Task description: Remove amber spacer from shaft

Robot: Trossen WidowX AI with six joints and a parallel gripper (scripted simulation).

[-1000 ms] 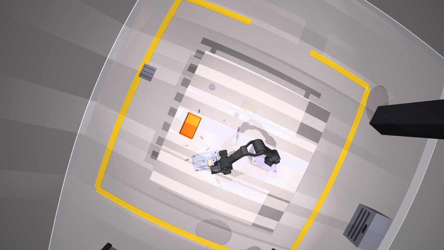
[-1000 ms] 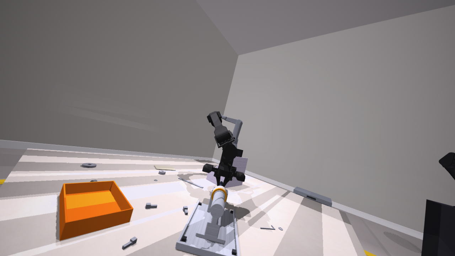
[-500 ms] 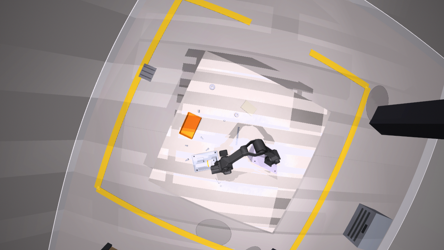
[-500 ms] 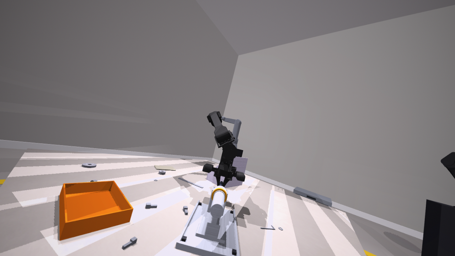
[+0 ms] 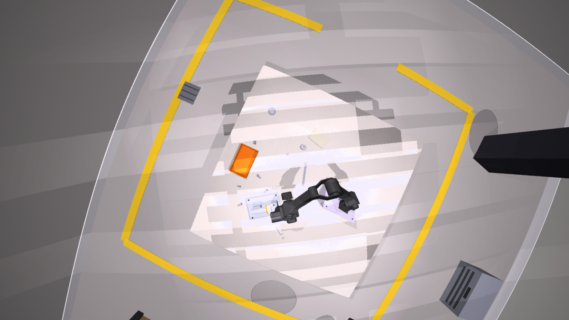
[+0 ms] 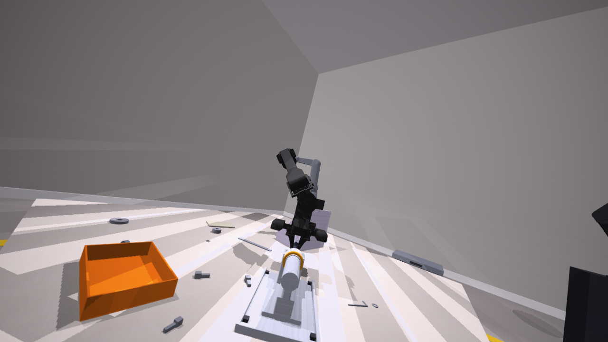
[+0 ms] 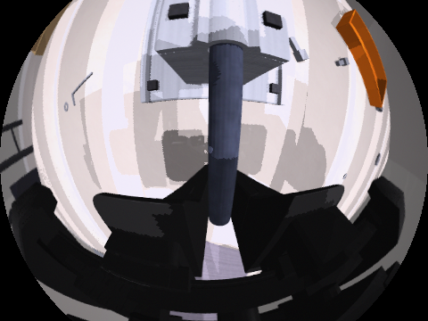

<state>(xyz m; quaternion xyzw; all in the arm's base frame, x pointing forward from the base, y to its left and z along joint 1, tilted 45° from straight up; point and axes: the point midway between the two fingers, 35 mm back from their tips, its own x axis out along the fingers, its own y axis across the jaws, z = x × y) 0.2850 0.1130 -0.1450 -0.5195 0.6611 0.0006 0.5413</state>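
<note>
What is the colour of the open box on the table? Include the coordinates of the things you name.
The open box [image 5: 246,158] [image 6: 127,304] [image 7: 366,55] is orange; it shows best in the exterior view.

One orange bin [image 5: 243,160] [image 6: 127,293] [image 7: 363,55], one amber spacer [image 5: 266,209] [image 6: 302,260], one shaft [image 7: 226,102].
</note>
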